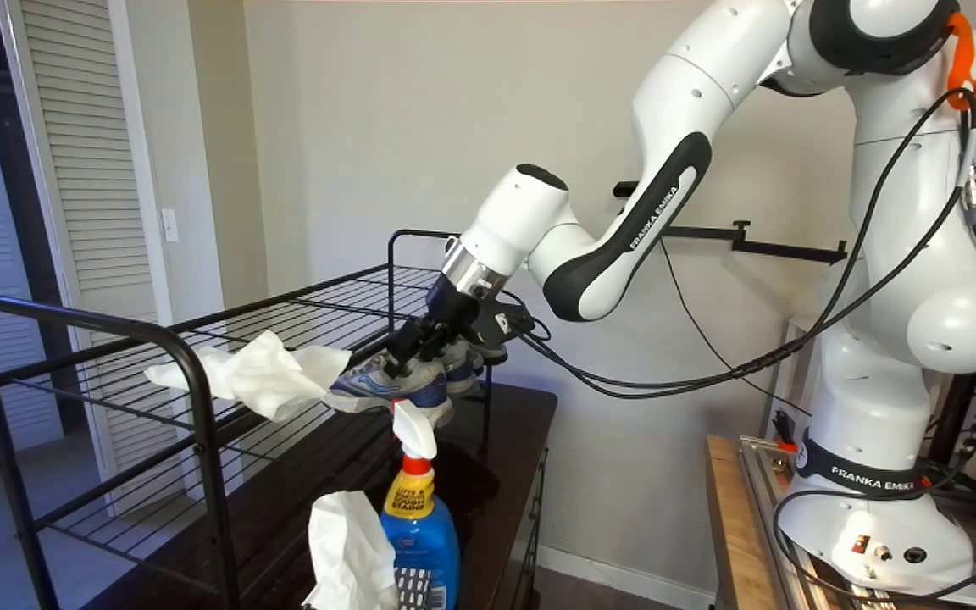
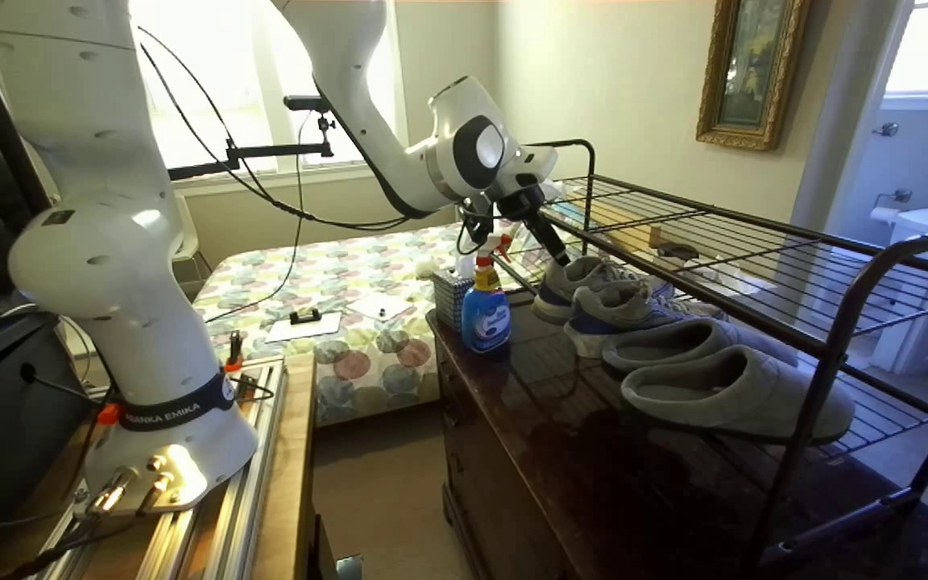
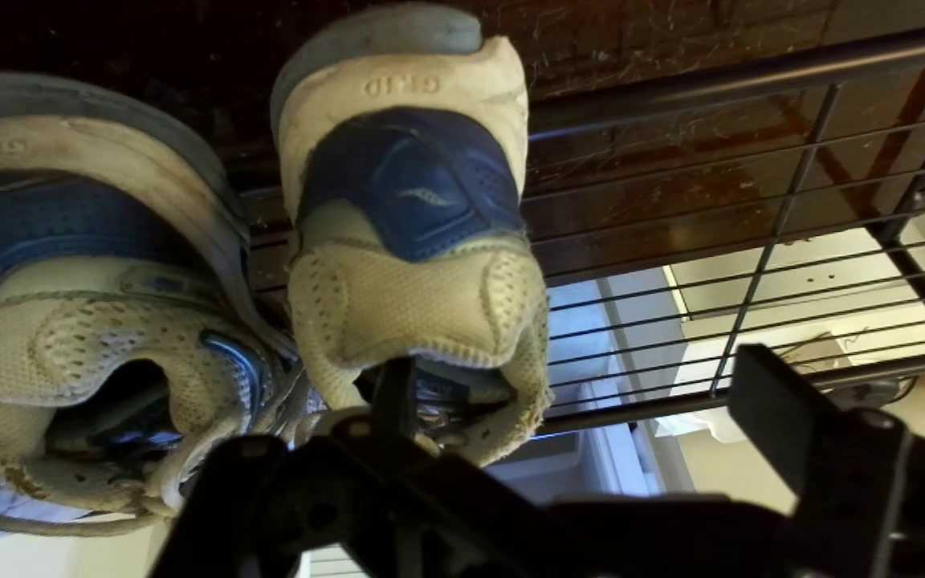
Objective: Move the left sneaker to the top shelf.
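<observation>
Wrist view: left sneaker (image 3: 413, 237) at twelve o'clock on the lower tier (image 3: 774, 233), one of my wide-spread, empty fingers (image 3: 394, 397) at its mouth; pre-grasp, I judge, so I should close, then lift to the top shelf (image 2: 754, 255).

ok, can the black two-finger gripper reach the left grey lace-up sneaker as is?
Likely yes: the gripper is open in the wrist view, one finger across the sneaker's ankle opening, the other to its side. No bar of the black wire rack crosses the sneaker there.
</observation>
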